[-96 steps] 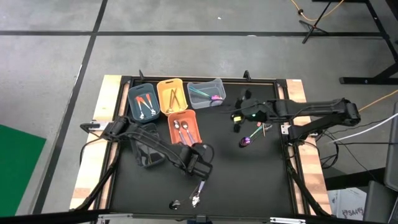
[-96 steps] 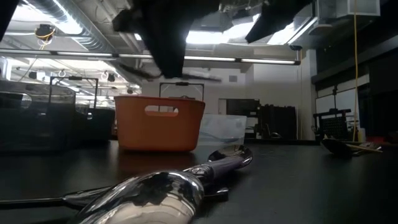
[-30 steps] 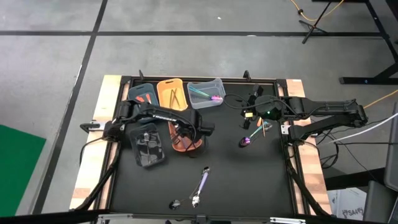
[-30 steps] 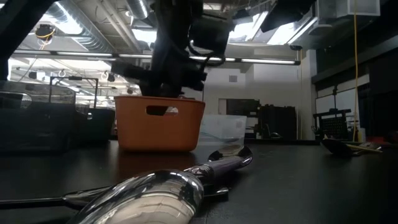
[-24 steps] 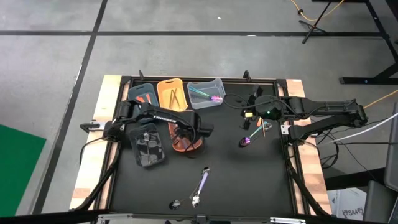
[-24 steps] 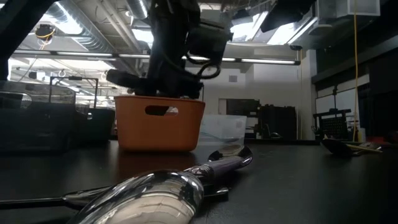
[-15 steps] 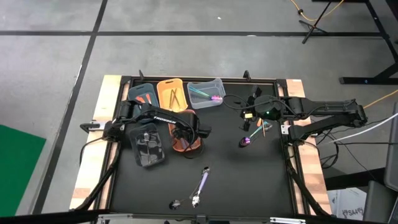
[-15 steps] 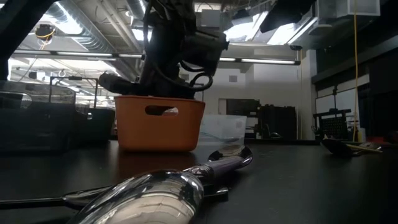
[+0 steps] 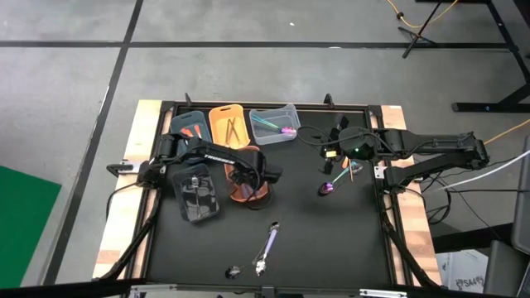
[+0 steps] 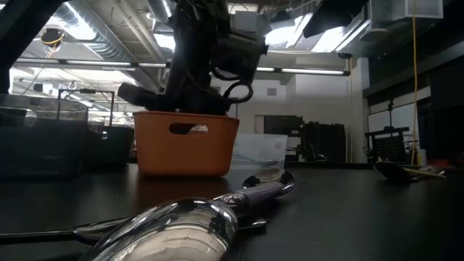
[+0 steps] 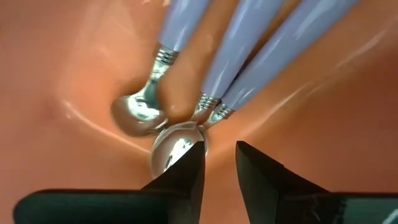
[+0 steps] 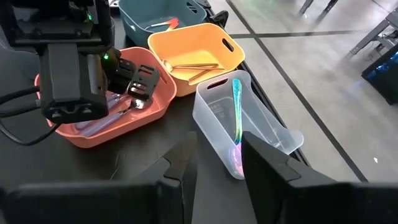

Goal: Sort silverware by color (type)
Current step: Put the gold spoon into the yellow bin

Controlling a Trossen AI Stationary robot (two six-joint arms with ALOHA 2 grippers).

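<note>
Two pincers noted: the left pincer (image 9: 248, 176) sits low inside the salmon bin (image 12: 152, 109), fingers parted and holding nothing, directly above three pale-handled silver spoons (image 11: 186, 118) lying on the bin floor; the right pincer (image 9: 334, 157) hovers well right of that bin, fingers apart, empty. Judged step: deposit complete; the next move calls for lifting clear and fetching loose silverware. Outstanding: a purple-handled piece (image 9: 267, 245) below the bin on the black desk (image 9: 331, 240), and a purple iridescent spoon (image 9: 328, 188) to its right. Yellow, teal and clear bins stand behind it; the room beyond shows ceiling ducts and strip lights.
</note>
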